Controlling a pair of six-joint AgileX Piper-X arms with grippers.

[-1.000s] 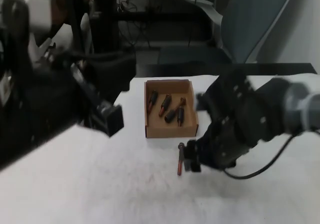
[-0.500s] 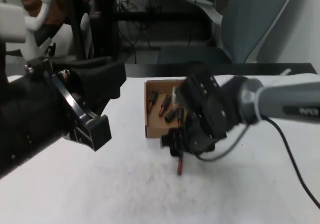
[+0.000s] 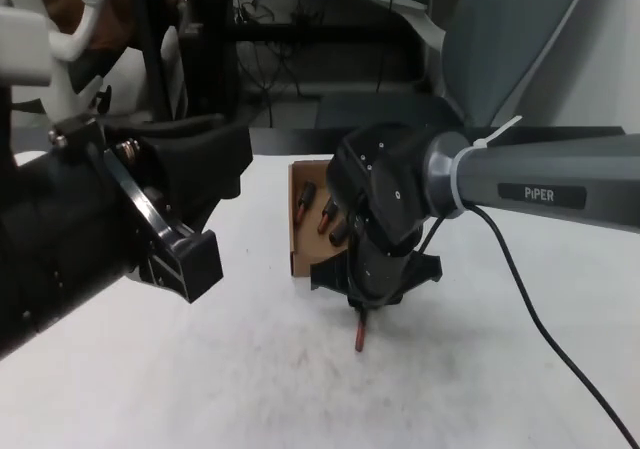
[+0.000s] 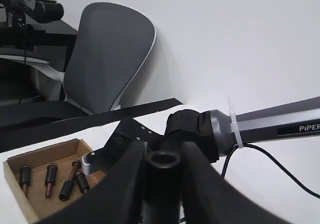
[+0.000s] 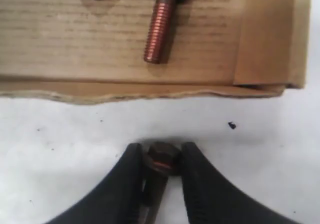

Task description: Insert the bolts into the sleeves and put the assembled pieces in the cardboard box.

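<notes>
A copper-coloured bolt (image 3: 360, 337) lies on the white bench just in front of the cardboard box (image 3: 299, 262). My right gripper (image 3: 366, 297) hangs over the bolt's far end. In the right wrist view its fingers (image 5: 131, 176) press on both sides of the bolt's head (image 5: 163, 158), close to the box's front wall (image 5: 125, 87). My left gripper (image 4: 163, 153) is held above the bench at the left, shut on a black sleeve (image 4: 162, 162) that stands on end. Several bolt-and-sleeve pieces (image 4: 50, 176) lie inside the box.
The left arm (image 3: 90, 229) looms large over the bench's left side. The right arm's cable (image 3: 540, 319) trails across the right side. An office chair (image 3: 500, 39) and dark equipment stand behind the bench. White bench surface lies bare in front of the bolt.
The right arm has swung left from the bench's right side and settled over the bolt by the box. The bolt has stayed in place. The left arm has shifted slightly.
</notes>
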